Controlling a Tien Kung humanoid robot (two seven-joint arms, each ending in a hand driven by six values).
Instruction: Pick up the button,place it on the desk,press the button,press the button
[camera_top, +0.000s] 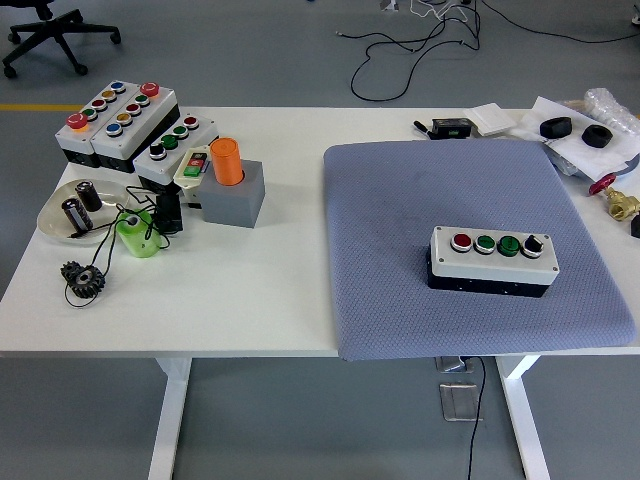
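Note:
A white button box (494, 260) with a black base lies on the grey-blue mat (400, 200) at the right of the table. Its top carries a red button (462, 242), two green buttons (497, 244) and a black knob (533, 244) in a row. Neither robot hand is in view. Nothing touches the box.
At the table's back left stand several other button boxes (120, 118), an orange cylinder (226, 160) on a grey block (235, 194), a clear dish (62, 226) with small parts, a green piece (138, 235) and a black gear (83, 278). Black parts and paper lie at the back right (575, 130).

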